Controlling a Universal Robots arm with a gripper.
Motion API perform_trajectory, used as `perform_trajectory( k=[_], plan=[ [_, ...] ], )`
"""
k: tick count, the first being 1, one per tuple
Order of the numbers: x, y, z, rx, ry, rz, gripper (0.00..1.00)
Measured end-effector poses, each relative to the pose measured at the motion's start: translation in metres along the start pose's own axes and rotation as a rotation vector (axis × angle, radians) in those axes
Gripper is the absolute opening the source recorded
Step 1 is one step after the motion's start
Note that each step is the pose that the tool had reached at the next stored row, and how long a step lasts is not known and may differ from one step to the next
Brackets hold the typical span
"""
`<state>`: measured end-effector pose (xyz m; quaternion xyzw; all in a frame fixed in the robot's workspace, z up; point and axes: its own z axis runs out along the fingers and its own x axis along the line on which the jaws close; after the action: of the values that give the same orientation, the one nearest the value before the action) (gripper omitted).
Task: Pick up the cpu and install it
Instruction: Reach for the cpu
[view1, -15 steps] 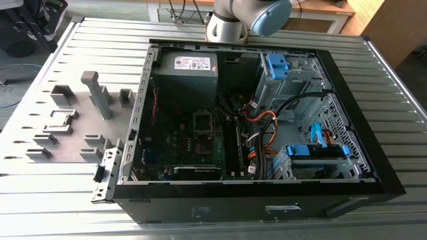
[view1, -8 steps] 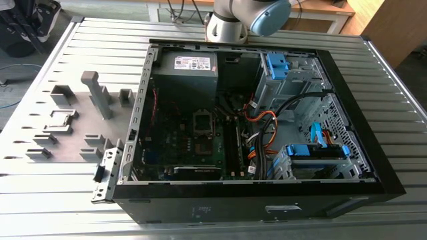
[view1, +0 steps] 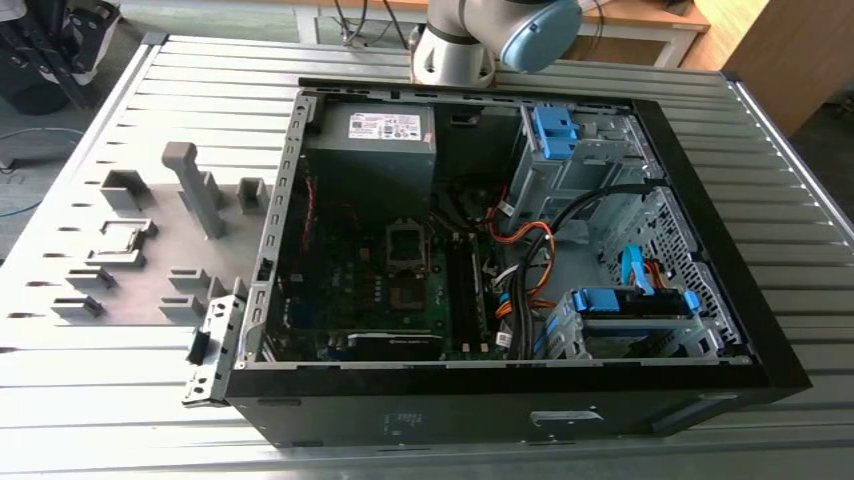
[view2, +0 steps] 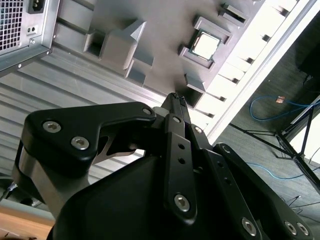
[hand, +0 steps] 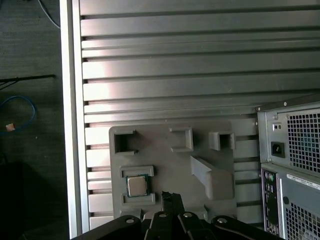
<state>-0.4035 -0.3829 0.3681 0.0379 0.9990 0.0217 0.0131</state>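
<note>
The cpu (hand: 136, 186) is a small square chip with a silvery top, lying flat in a square holder on the grey fixture plate (hand: 165, 165). In the second wrist view the cpu (view2: 205, 45) sits in the same raised frame. My gripper (hand: 171, 198) hovers above the plate, a little to one side of the chip and apart from it. Its black fingers are pressed together at the tips with nothing between them, which the second wrist view also shows of the gripper (view2: 174, 99). In the exterior view the motherboard socket (view1: 404, 241) lies inside the open computer case (view1: 694, 250).
The fixture plate (view1: 147, 250) lies on the ribbed metal table (view1: 200, 90) at the exterior view's left, with a tall grey post (view1: 198, 190) and several raised blocks. Cables (view1: 527, 260) and drive bays (view1: 627, 310) crowd the case. The arm's base (view1: 461, 45) stands behind the case.
</note>
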Motion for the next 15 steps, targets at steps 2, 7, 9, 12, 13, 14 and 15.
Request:
perform_trajectory(
  k=[2,7,9,12,13,14,15],
  plan=[
    [0.0001,0.0,0.0,0.0,0.0,0.0,0.11],
    [0.0002,-0.0014,0.0,0.0001,0.0,0.0,0.11],
    [0.0002,-0.0033,-0.0002,0.0002,0.0001,0.0,0.11],
    [0.0004,-0.0073,-0.0003,0.0001,0.0,0.0,0.11],
    [0.0004,-0.0087,-0.0003,0.0001,0.0,0.0,0.11],
    [0.0005,-0.0101,-0.0004,0.0001,0.0,0.0,0.11],
    [0.0005,-0.0114,-0.0004,0.0002,0.0,0.0,0.11]
  ],
)
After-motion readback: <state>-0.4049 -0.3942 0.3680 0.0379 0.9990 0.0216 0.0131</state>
